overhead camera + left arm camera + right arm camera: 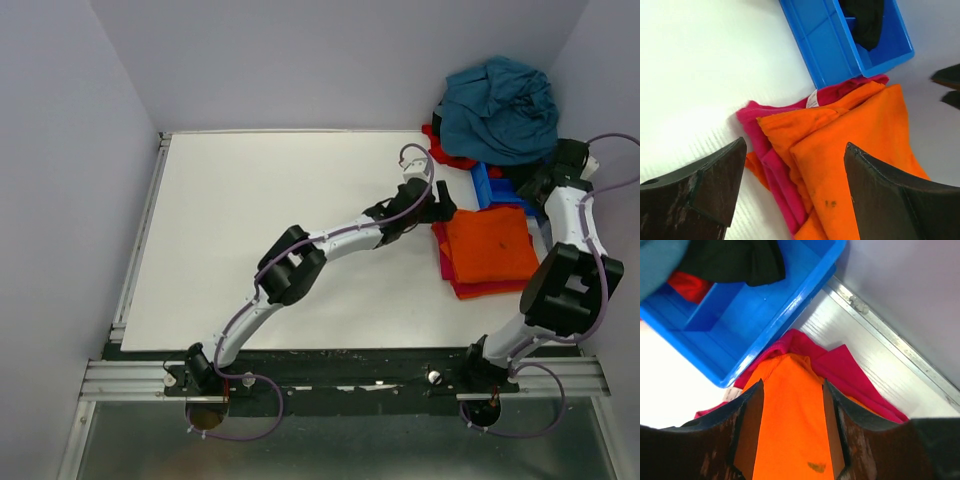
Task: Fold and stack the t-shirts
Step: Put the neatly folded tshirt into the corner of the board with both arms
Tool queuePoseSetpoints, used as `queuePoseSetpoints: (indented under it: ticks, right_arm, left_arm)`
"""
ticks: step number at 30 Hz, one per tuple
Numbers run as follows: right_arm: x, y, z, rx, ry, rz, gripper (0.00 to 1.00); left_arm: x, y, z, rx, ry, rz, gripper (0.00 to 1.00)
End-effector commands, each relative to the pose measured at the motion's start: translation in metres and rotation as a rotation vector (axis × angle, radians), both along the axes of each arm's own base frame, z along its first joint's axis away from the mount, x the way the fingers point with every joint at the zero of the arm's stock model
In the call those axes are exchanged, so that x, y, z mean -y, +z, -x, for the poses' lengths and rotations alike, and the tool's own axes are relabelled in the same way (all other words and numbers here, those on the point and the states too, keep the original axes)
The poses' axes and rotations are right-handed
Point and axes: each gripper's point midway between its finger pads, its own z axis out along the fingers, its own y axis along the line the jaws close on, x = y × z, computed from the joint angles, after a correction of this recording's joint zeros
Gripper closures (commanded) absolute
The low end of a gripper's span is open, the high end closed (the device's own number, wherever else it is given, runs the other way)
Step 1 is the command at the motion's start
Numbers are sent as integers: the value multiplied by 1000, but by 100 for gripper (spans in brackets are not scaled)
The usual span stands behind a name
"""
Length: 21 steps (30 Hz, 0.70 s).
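Table [250,230]: teal shirt [500,110] was heaped in the far right corner, behind the bin [483,185]. Orange shirt [490,245] lay folded atop the magenta shirt [775,170], just beside the bin. Left gripper [795,145] and right gripper [792,385] were both spread above the orange shirt, pinching nothing. White tag [812,99] on the magenta shirt: unreadable.

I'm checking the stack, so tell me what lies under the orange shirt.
A magenta shirt, its edges sticking out beside the orange shirt. Anything deeper is covered.

Just before the bin [810,35], touching its near edge, lie 2 folded t-shirts [490,250], 1 atop the other; behind and partly over it sits a crumpled t-shirt heap [500,108], and in it perhaps another cloth [865,20].
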Motion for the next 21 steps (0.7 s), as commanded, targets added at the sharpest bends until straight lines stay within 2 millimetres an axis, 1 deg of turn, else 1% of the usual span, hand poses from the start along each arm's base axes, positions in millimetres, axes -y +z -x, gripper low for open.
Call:
queuePoseSetpoints:
  ticks: [1, 2, 3, 4, 5, 7, 8, 9, 12, 14, 16, 18, 20, 21]
  right_arm:
    - [0, 51, 24, 133, -79, 63, 47]
    - [-3, 53, 32, 146, -93, 58, 50]
    - [-8, 53, 40, 162, -107, 47, 57]
    - [-12, 51, 50, 174, -118, 36, 67]
    - [-18, 49, 56, 192, -123, 20, 74]
    - [-27, 43, 68, 230, -137, -16, 94]
    - [-30, 41, 73, 247, -142, -36, 99]
    - [-32, 38, 77, 255, -143, -61, 99]
    - [-39, 21, 88, 240, -153, -141, 99]
    - [-39, 10, 103, 194, -196, -142, 99]
    - [-34, 5, 120, 154, -258, -113, 99]
    - [-30, 2, 130, 137, -287, -82, 99]
    - [-29, -7, 137, 122, -308, -76, 99]
    - [-29, -15, 139, 109, -316, -83, 99]
  left_arm:
    - [-15, 53, -6, 118, -5, -12, 16]
    - [-15, 57, -4, 124, -24, -4, 23]
    - [-15, 65, -2, 133, -41, 8, 31]
    - [-13, 70, 3, 141, -62, 19, 40]
    - [-9, 74, 10, 142, -92, 30, 50]
    - [-1, 75, 26, 134, -139, 47, 75]
    - [3, 76, 32, 133, -157, 59, 90]
    - [10, 74, 44, 123, -205, 73, 100]
    - [31, 71, 70, 115, -310, 105, 100]
    - [42, 68, 77, 111, -346, 103, 100]
    - [50, 60, 77, 104, -368, 97, 100]
    - [53, 50, 71, 103, -359, 78, 100]
    - [52, 36, 63, 98, -326, 54, 100]
    - [52, 30, 59, 92, -316, 52, 100]
